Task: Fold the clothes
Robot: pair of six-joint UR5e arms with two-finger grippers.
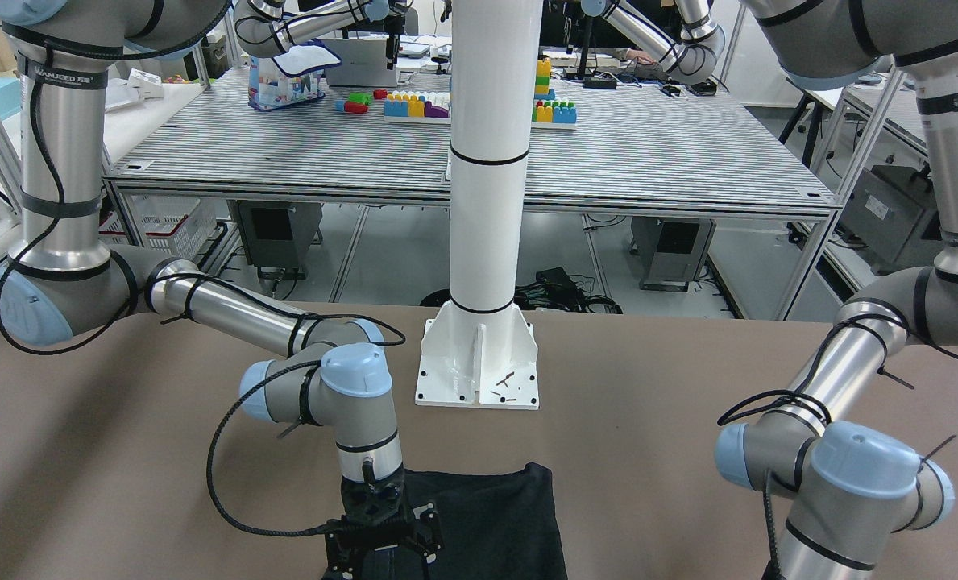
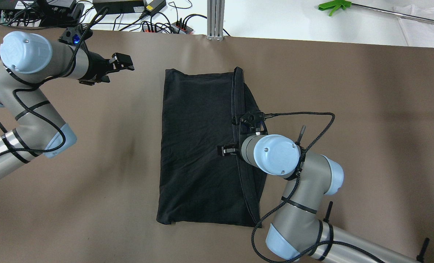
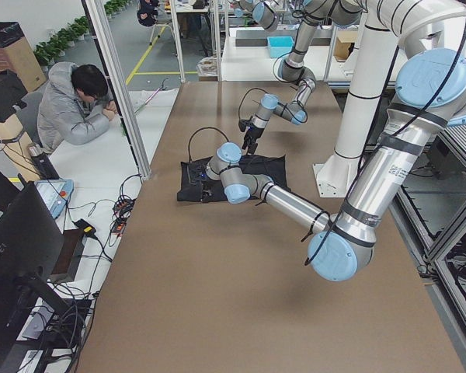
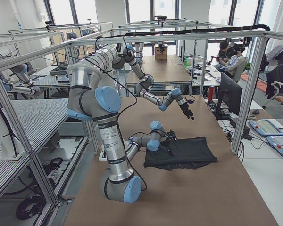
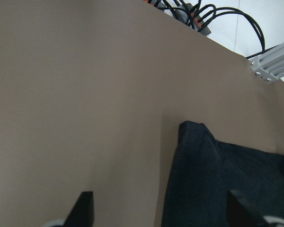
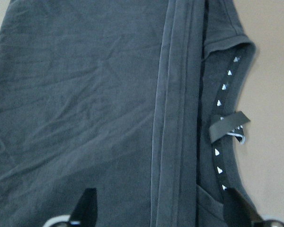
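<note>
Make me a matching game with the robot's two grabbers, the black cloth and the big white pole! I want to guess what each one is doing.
Things:
1. black cloth
2. left gripper
3. right gripper
4. white post

Places and states:
A. open, over the bare table near the cloth's corner
B. stands upright on the table
C. lies flat on the table
D. open, right above the cloth's hemmed edge

Pairs: 1-C, 2-A, 3-D, 4-B

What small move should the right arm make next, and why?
Probably lower the right gripper straight down and close it on the hemmed edge of the black cloth. In the wrist view its fingers stand open, one on each side of that edge, and hold nothing.
</note>
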